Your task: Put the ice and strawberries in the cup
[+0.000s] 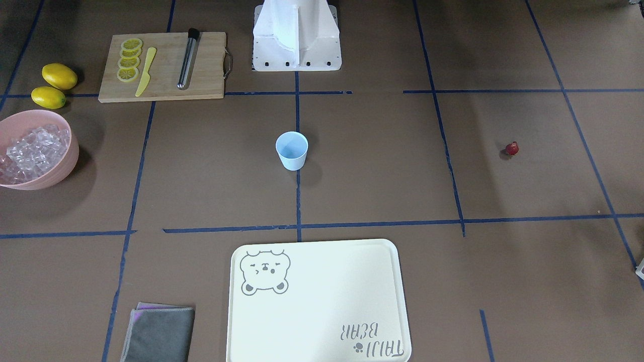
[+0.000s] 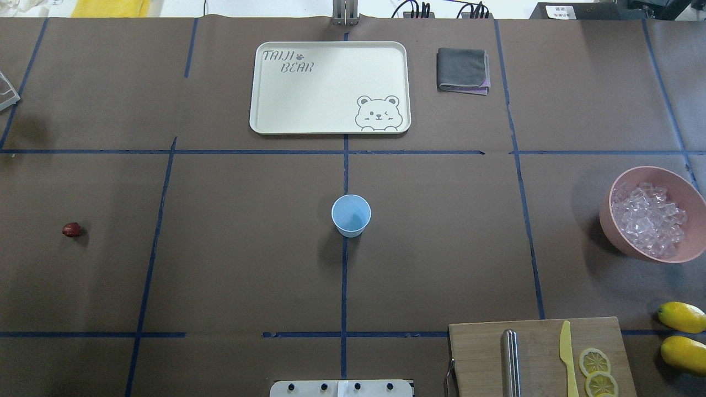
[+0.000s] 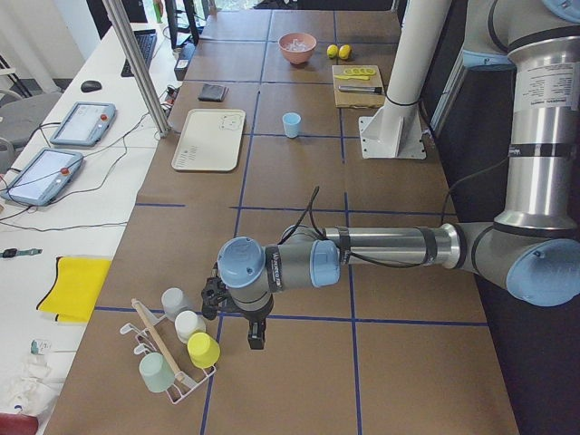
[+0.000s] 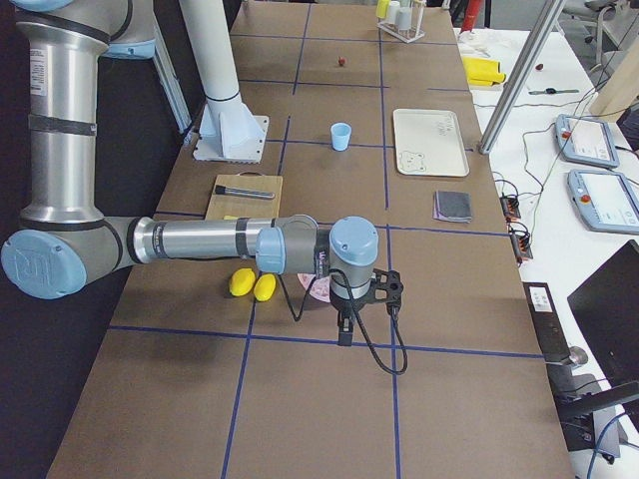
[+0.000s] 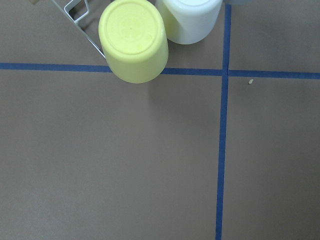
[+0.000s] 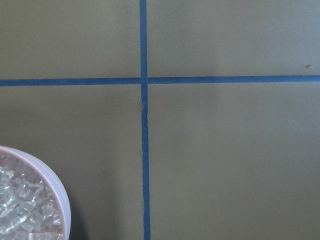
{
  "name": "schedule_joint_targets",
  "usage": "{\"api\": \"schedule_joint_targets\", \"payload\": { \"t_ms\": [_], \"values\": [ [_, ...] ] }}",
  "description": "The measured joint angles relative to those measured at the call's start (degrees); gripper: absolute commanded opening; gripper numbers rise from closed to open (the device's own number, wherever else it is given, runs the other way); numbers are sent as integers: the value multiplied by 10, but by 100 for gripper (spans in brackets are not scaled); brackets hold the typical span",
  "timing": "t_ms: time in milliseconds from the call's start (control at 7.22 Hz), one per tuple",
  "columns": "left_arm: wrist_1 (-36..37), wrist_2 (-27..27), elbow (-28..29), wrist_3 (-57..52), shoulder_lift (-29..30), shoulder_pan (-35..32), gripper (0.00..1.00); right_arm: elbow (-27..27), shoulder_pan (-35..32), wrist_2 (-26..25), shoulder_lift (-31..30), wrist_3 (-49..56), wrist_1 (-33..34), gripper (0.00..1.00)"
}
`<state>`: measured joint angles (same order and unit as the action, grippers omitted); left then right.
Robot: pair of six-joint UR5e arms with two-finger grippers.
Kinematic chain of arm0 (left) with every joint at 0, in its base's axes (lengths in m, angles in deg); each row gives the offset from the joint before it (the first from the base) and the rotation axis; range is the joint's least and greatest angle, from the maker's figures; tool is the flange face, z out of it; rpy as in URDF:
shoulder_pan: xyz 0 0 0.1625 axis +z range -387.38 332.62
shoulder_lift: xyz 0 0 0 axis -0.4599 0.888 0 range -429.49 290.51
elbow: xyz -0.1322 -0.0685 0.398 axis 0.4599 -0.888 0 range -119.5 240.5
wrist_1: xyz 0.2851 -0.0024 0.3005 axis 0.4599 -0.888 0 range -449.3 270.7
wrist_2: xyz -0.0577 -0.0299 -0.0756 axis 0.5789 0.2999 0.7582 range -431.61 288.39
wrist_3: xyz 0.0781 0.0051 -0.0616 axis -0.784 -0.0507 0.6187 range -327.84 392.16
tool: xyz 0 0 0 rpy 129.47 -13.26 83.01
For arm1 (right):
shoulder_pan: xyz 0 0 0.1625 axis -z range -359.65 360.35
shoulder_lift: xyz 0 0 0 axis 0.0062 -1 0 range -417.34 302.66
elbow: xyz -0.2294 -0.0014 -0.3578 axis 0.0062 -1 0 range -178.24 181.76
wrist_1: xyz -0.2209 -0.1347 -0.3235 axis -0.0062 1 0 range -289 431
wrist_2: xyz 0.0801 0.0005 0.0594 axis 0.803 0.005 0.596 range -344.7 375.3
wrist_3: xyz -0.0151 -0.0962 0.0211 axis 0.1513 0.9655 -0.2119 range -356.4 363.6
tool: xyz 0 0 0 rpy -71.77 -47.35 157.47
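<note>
At the middle of the brown surface [image 2: 231, 248], on a blue tape line, the pale blue cup [image 2: 351, 215] stands upright with its mouth up. The strawberry [image 2: 71, 229] lies alone well off toward the robot's left. The ice [image 2: 650, 219] is heaped in a pink bowl [image 2: 608, 229] well off toward its right. Both are well apart from the cup.

Beyond the cup, on the side away from the robot, lies a cream tray [image 2: 309, 105] printed with a winking bear's face and the words "TAIJI BEAR". A folded grey cloth [image 2: 462, 69] lies near the tray. Close to the robot's base on its right, a wooden cutting board [image 2: 485, 353] carries a metal tube [image 2: 511, 364], a yellow knife [image 2: 568, 358] and lemon slices [image 2: 594, 362]. Two whole lemons [image 2: 682, 316] lie between the board and the bowl.

The left fingers [image 3: 256, 337] hang over the far left end of the surface, near a wire rack [image 3: 134, 333] of upturned cups, a yellow cup [image 5: 134, 40] among them. The right fingers [image 4: 344, 331] hang just beside the bowl. Both pairs show only in the side views, so I cannot tell whether they are apart or together.
</note>
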<state>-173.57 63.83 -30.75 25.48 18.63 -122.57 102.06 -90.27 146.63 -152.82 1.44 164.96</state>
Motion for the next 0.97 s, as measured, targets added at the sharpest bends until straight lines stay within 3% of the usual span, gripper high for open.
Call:
{"api": "schedule_joint_targets", "payload": {
  "t_ms": [693, 970],
  "values": [
    [-9, -2, 1, -2, -15, 6, 100, 2, -1, 61, -14, 3, -14, 100],
    [-36, 0, 2, -2, -28, 7, 100, 4, 13, 65, -22, 5, -67, 100]
  ]
}}
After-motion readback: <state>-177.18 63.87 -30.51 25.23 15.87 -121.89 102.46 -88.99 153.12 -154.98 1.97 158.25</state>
